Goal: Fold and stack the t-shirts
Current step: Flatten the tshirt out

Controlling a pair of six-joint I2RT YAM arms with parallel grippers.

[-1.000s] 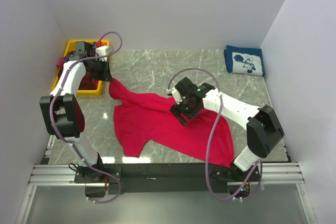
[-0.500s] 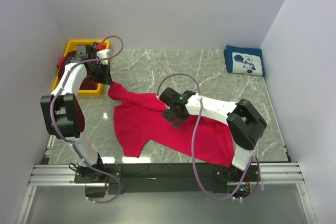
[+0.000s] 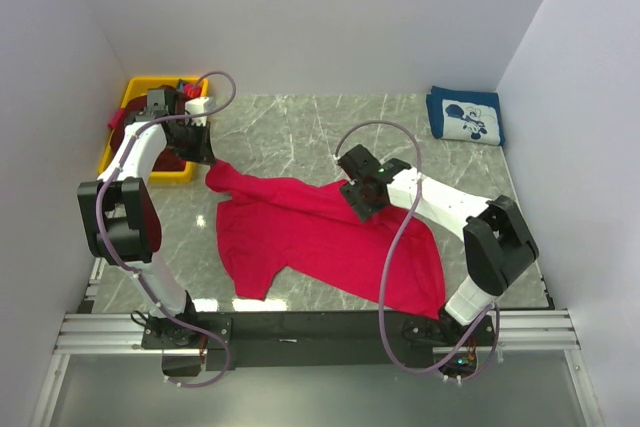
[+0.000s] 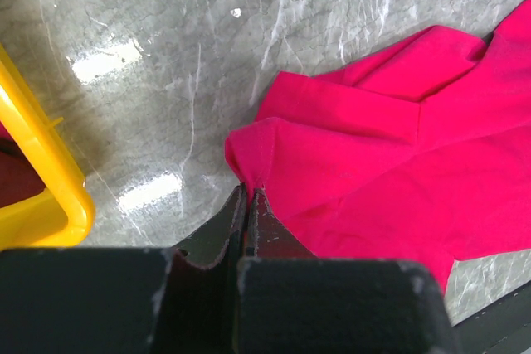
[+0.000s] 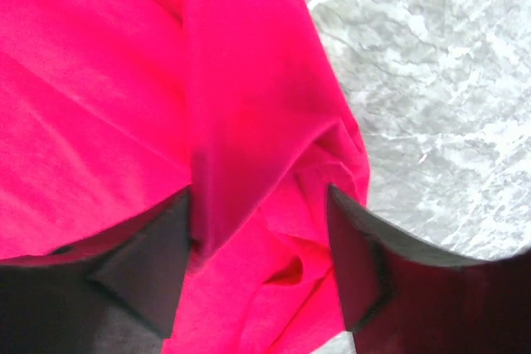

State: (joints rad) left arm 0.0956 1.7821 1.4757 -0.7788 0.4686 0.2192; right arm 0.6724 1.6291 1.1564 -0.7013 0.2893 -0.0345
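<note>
top, right arm: half a second ago my right fingers [image 3: 362, 197] were further in toward the shirt's middle. They're now back out to the right, over the far edge of the red t-shirt [image 3: 300, 247].
top, left arm: left fingers [image 3: 207, 154] have hardly shifted in 1 second, parked on the shirt's far-left corner next to the yellow bin [image 3: 112, 147].
top, shirt: it's spread over the middle of the table [image 3: 300, 127], not folded. The far edge between the 2 arms runs straighter than 1 second ago. The near-right part is rumpled.
top, others: navy t-shirt [image 3: 465, 117] is folded in the far-right corner. Dark cloth in the bin is likely the maroon t-shirt [image 3: 168, 160].
left wrist, grip: fingers are together, clamped on a corner of red cloth just off the bin rim, with bare table beyond.
right wrist, grip: fingers are apart, straddling a raised ridge of red cloth at the shirt's edge. Nothing is pinched yet, and I can't tell if they're closing.
meaning: I read this as a re-aim for a second hold on the far edge, so I can pull the shirt flat. No fold started: 1 shirt done, 2 to go.
</note>
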